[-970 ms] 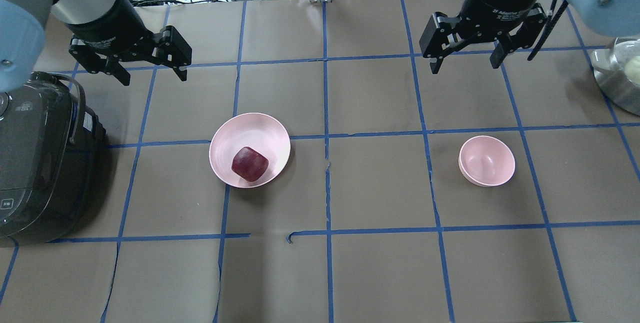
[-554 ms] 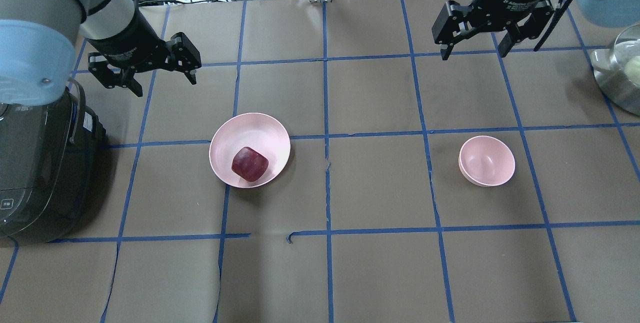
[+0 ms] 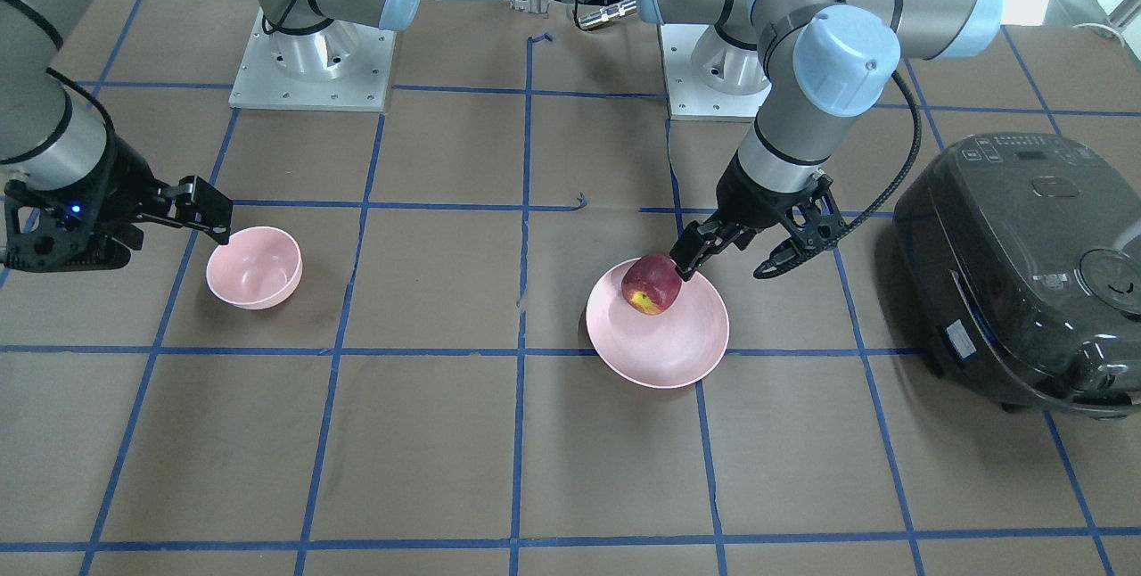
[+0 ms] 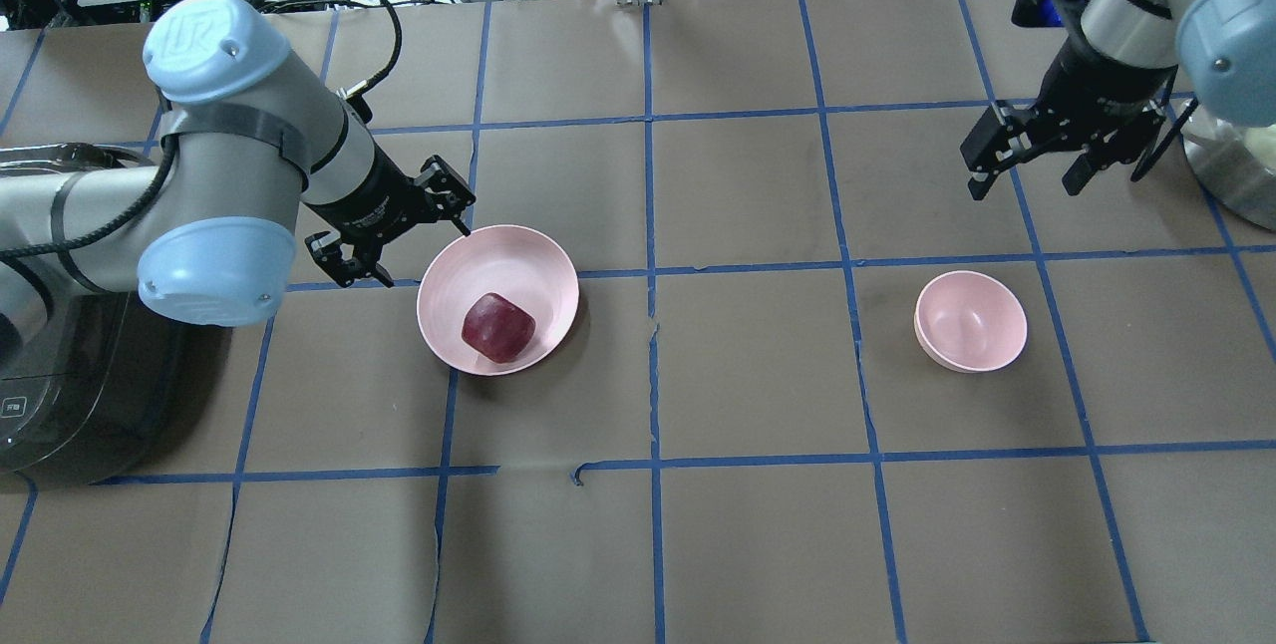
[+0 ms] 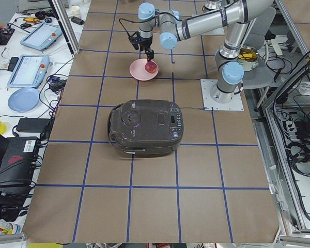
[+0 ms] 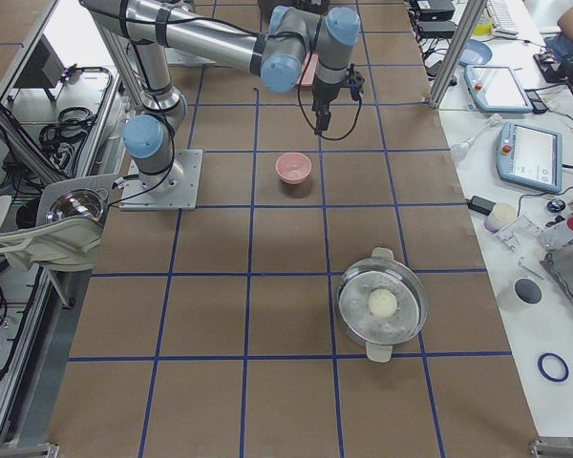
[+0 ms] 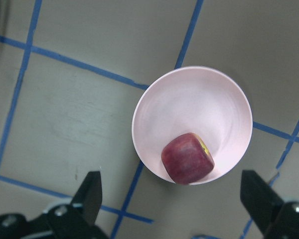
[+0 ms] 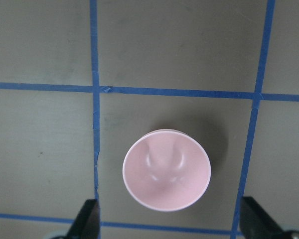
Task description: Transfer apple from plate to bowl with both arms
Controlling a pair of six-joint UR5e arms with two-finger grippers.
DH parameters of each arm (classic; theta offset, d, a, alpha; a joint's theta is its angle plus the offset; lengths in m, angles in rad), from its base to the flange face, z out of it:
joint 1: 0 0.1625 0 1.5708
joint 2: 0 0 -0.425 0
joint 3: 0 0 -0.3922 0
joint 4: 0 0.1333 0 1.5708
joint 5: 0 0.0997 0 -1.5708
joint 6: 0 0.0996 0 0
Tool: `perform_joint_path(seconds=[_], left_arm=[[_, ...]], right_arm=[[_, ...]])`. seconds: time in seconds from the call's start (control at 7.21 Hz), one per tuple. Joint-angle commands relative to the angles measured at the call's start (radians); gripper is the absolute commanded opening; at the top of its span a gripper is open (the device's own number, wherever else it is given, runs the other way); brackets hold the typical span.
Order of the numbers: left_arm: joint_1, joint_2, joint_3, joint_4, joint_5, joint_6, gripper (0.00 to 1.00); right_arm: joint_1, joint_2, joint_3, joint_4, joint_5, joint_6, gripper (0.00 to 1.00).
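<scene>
Dark red apple [image 4: 497, 326] lies at 6 o'clock on glossy pale pink plate [image 4: 498, 247]; black left gripper [image 4: 426, 253], jaws spread, near rim at 10 o'clock, risks clipping rim, rolling apple.

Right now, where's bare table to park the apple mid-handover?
Bare: the squares between the plate and the bowl, and those beyond them towards the operators. Crowded: the plate's left, hemmed by the left gripper and rice cooker; the steel pot at the far right end.
</scene>
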Motion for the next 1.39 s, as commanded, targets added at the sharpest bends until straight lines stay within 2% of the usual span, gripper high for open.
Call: perform_joint_path(seconds=[0.0, 0.28, 0.42, 0.55, 0.69, 0.97, 1.25], left_arm=[[-0.002, -0.061, -0.03, 0.057, -0.002, -0.137, 1.0], [-0.01, -0.102, -0.063, 0.066, -0.003, -0.207, 1.0], [-0.01, -0.125, -0.073, 0.124, -0.01, -0.251, 1.0], [-0.016, -0.154, -0.073, 0.179, -0.057, -0.296, 1.0], [-0.017, -0.179, -0.073, 0.184, -0.063, -0.298, 1.0], [-0.036, -0.194, -0.076, 0.189, -0.057, -0.298, 1.0], [-0.036, -0.194, -0.097, 0.195, -0.056, -0.298, 1.0]], right_arm=[[-0.024, 0.057, 0.162, -0.229, 0.002, -0.095, 1.0], [-0.06, 0.084, 0.212, -0.322, -0.012, -0.14, 1.0], [-0.085, 0.109, 0.212, -0.323, -0.012, -0.14, 1.0], [-0.093, 0.13, 0.215, -0.326, -0.012, -0.138, 1.0], [-0.093, 0.135, 0.22, -0.325, -0.004, -0.135, 1.0], [-0.093, 0.14, 0.243, -0.326, -0.003, -0.138, 0.68], [-0.093, 0.149, 0.252, -0.326, -0.004, -0.138, 0.45]])
